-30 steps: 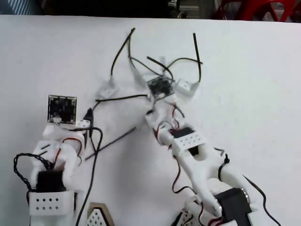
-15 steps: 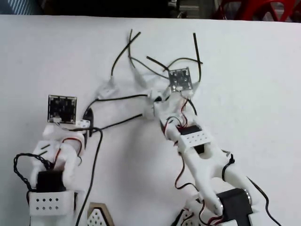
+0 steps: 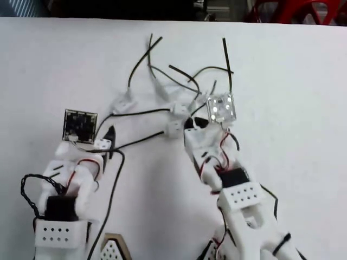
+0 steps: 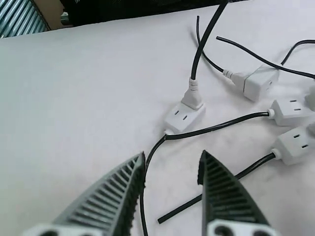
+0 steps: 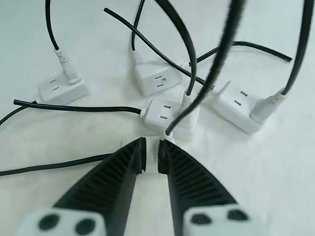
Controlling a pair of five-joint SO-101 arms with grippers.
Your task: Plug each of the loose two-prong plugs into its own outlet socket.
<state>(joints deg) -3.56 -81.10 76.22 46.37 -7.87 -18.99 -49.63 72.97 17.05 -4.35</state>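
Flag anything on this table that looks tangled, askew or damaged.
The black cords cross and loop over one another in the middle of the table, and the white outlet blocks lie at mixed angles. One cord arches up off the table over them. Nothing looks broken.

left arm, right arm: white | cables: red, black | left gripper, right gripper: black, ribbed

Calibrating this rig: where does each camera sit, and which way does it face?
High view: fixed above, looking down on the table; left arm and right arm both show.
Left wrist view: on the left arm, looking past the open left gripper toward sockets.
Right wrist view: on the right arm, looking past the right gripper, nearly shut and empty.
Shared: the high view's outlying socket is the left wrist view's nearest.
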